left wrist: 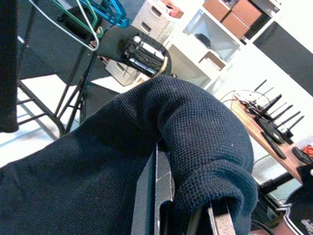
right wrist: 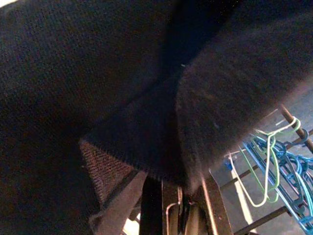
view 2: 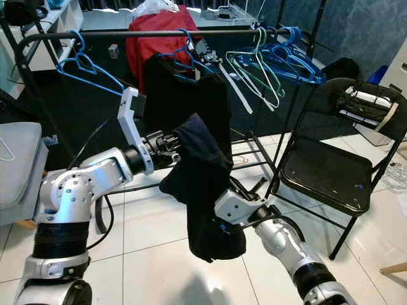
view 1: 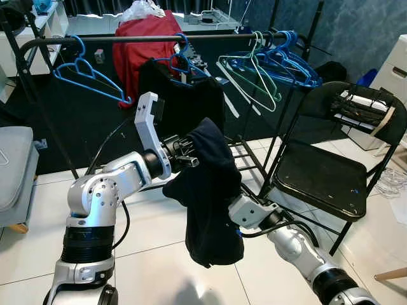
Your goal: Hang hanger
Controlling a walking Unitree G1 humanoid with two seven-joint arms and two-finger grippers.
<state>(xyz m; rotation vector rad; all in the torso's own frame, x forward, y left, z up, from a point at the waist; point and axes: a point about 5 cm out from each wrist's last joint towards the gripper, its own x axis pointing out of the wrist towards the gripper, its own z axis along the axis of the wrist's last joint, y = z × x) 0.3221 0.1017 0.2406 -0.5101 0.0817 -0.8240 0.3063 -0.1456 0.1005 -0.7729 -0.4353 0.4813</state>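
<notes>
Nearest the camera, a dark navy garment point(view 1: 210, 197) is held up between both arms above the white tiled floor point(view 1: 152, 254). The left tool point(view 1: 186, 157) is pressed into the upper fold of the cloth, and in the left wrist view the knit is seen bunched over its fingers point(left wrist: 164, 196), so it appears closed on the fabric. The right tool point(view 2: 224, 219) is buried in the lower part of the garment; whether its fingers are wide or narrow cannot be told, since they are wrapped in cloth in the right wrist view.

Just behind, a black clothes rail point(view 1: 127, 38) is spanned across the scene. A blue hanger point(view 1: 89, 73) is hung on its left part, a black shirt point(view 1: 181, 95) on another blue hanger point(view 1: 181, 57) is hung near the middle, and a cluster of green and blue hangers point(view 1: 273, 63) is crowded at the right end. No hanger can be made out inside the held garment.

To the right, a black folding chair point(view 1: 331, 171) is stood beside the rail, with a folded bundle point(view 1: 362, 111) resting against its back. Farther back, a red garment point(view 1: 143, 38) is draped behind the rail.
</notes>
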